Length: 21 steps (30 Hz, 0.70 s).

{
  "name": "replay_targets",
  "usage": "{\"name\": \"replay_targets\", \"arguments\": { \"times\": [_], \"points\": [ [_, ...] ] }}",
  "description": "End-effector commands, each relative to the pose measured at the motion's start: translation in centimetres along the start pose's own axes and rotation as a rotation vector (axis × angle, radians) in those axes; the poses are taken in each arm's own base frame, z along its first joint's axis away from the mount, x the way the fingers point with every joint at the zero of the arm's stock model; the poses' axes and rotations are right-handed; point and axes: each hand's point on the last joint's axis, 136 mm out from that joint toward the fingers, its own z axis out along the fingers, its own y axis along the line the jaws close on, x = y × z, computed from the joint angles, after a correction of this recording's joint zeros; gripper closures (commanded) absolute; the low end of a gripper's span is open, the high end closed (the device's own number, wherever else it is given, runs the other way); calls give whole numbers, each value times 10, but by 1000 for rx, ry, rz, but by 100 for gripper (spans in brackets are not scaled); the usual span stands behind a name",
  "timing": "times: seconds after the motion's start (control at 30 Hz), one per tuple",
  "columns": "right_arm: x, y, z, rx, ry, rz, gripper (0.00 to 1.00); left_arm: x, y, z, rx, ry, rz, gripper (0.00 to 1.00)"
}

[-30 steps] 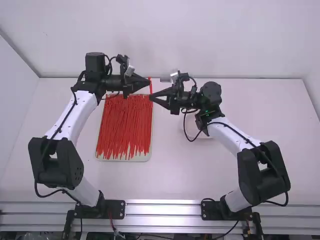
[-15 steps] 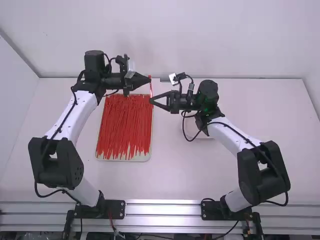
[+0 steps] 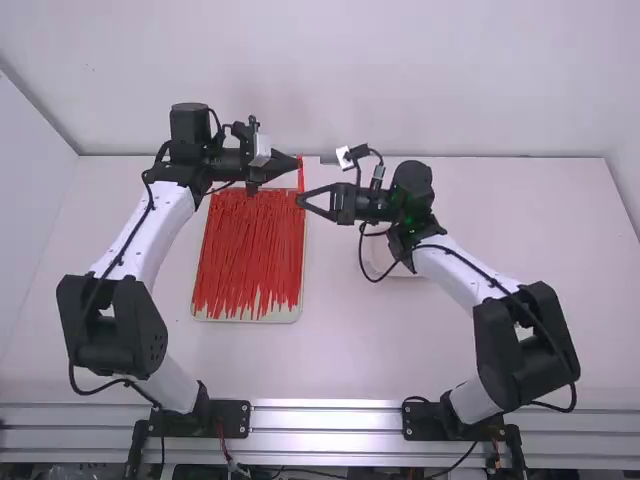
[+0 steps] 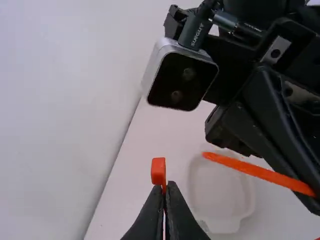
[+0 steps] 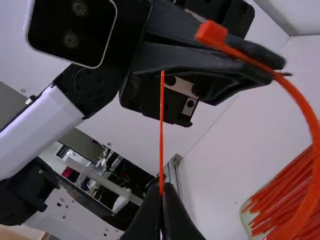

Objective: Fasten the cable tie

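High view, upper left of centre: you have a flat pale tray (image 3: 246, 318) heaped with loose red ties (image 3: 250, 250). Above its far right corner, the left black two-finger gripper (image 3: 293, 164) has its fingers closed on the head end of one red plastic cable tie (image 3: 300, 178). Just below, the right black gripper (image 3: 303, 199) is clamped tight on its tail. Left wrist view: the tail lies apart from the head, unthreaded.
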Motion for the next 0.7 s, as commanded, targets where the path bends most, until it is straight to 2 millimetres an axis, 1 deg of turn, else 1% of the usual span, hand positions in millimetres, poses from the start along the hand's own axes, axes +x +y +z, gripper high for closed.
{"name": "replay_targets", "arguments": {
  "times": [0.0, 0.07, 0.17, 0.33, 0.5, 0.67],
  "points": [
    [-4, 6, 5, -12, 2, -8, 100, -3, -10, 8, 47, -32, 22, 98],
    [-3, 6, 6, -12, 1, -7, 100, -4, -12, 10, 53, -33, 21, 98],
    [-5, 6, 5, -9, -4, 2, 100, -1, -13, 10, 52, -29, 64, 98],
    [-5, 6, 5, -9, -4, 18, 100, 3, -9, 1, 36, -29, 90, 98],
    [-4, 6, 6, -11, -1, 18, 100, 2, -4, -1, 19, -26, 112, 98],
    [-5, 6, 5, -10, -3, 19, 100, 0, -3, -3, 20, -37, 128, 98]
  ]
}}
